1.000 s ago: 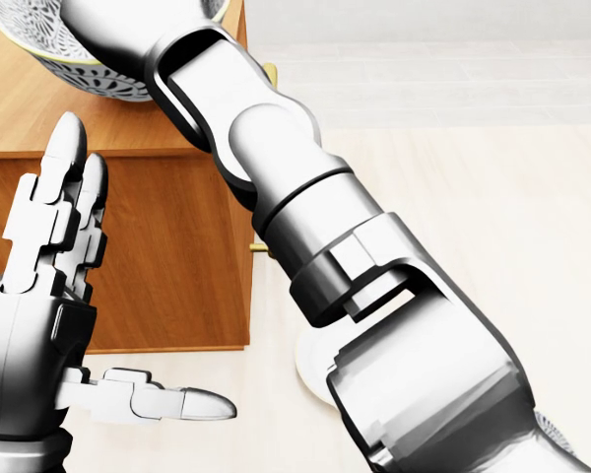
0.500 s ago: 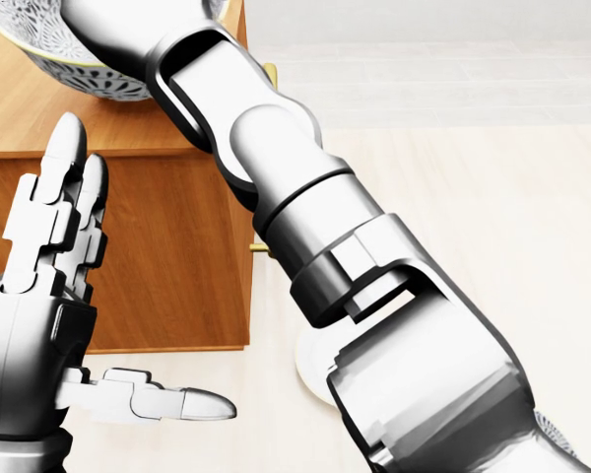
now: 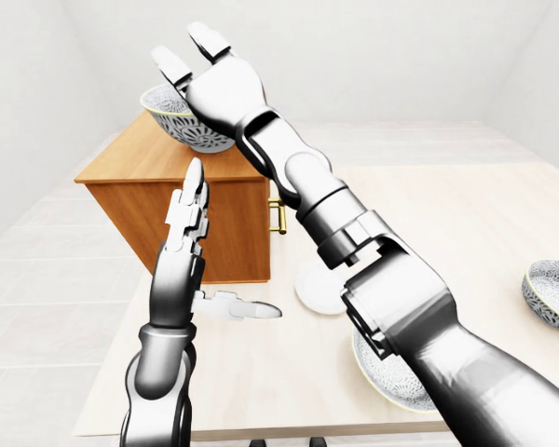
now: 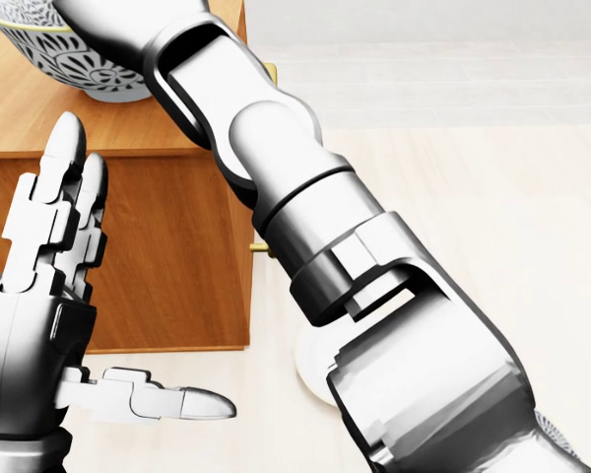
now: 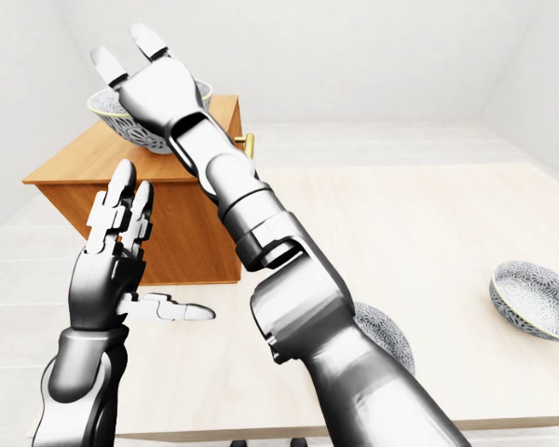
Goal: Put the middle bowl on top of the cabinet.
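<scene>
The robot's right hand (image 3: pixel 222 88) is raised at the top left of the left-eye view, and its arm crosses the picture from the bottom right. Its fingers (image 3: pixel 208 39) point up and stand apart, closed on nothing. The palm lies across the right side of the grey-and-white patterned ceramic bowl with a pale yellow rim (image 3: pixel 175 126). Whether the palm touches the bowl cannot be told.

That bowl sits on the top of the orange-brown wooden cabinet (image 3: pixel 144 160), near the middle. A brass bar handle (image 3: pixel 279 216) shows on the cabinet's right-hand face.

The left hand (image 3: pixel 179 277) stands upright to the left of the right forearm and below the bowl, in line with the cabinet's lit side. Its two long fingers (image 3: pixel 188 200) point straight up and its thumb (image 3: pixel 240 308) juts out to the right. It is spread and holds nothing.

A small flat white round disc (image 3: pixel 314 291) lies on the pale cream wooden table (image 3: pixel 438 214), just right of the cabinet's foot. A second patterned grey bowl (image 5: pixel 389 337) rests on the table near the bottom edge, partly hidden by the right arm. A third bowl of the same kind (image 5: pixel 538 300) stands well apart at the right edge of the right-eye view.
</scene>
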